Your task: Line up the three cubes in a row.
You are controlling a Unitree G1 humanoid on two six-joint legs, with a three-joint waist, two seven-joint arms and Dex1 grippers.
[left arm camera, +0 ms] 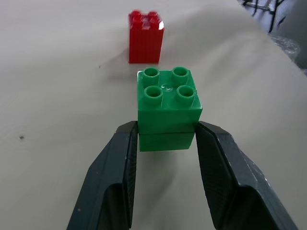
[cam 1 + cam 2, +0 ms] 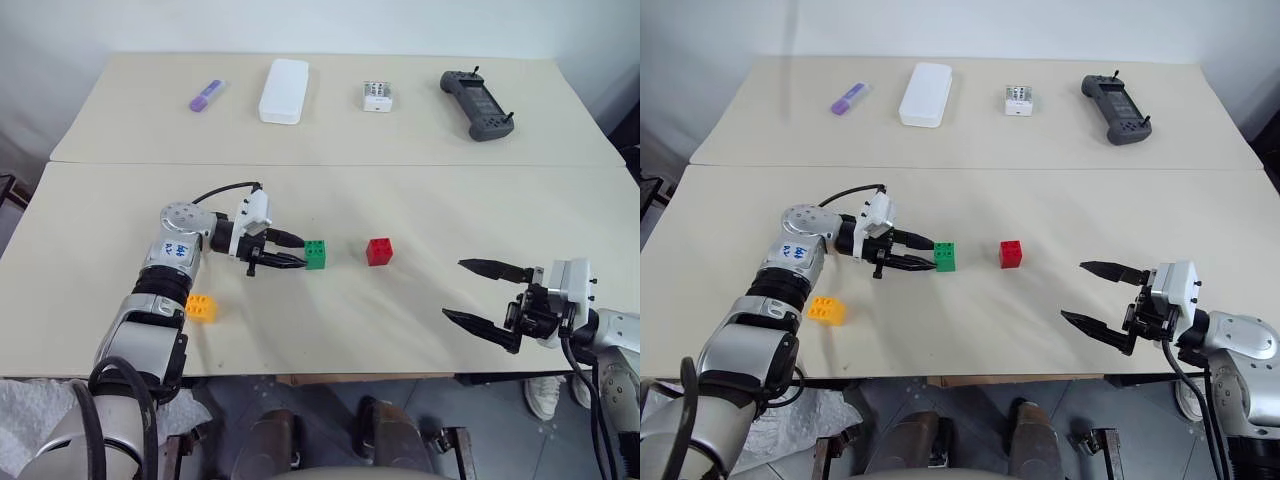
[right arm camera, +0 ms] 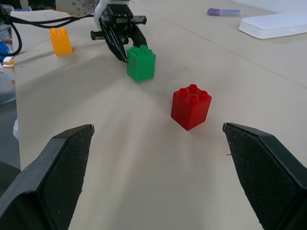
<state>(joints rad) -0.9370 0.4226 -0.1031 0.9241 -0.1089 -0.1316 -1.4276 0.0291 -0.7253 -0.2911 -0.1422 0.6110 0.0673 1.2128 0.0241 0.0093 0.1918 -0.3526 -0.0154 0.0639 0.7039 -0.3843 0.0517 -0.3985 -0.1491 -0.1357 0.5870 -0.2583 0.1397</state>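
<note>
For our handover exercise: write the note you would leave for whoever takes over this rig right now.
Left gripper: shut on the green cube, mid-table.
Right gripper: open, holding nothing, off to the right.
Red cube: just right of the green one, with a gap between them.
Yellow-orange cube: near the front edge, beside the left arm.
Done: green gripped.
Left: set green in line with red, then bring the yellow-orange cube into the row.

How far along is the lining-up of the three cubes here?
Partly done. The green cube and red cube sit roughly level with each other. In hand: the left gripper is shut on the green cube. Left: the yellow cube lies apart, nearer the table's edge. The right gripper is open, holding nothing.
</note>
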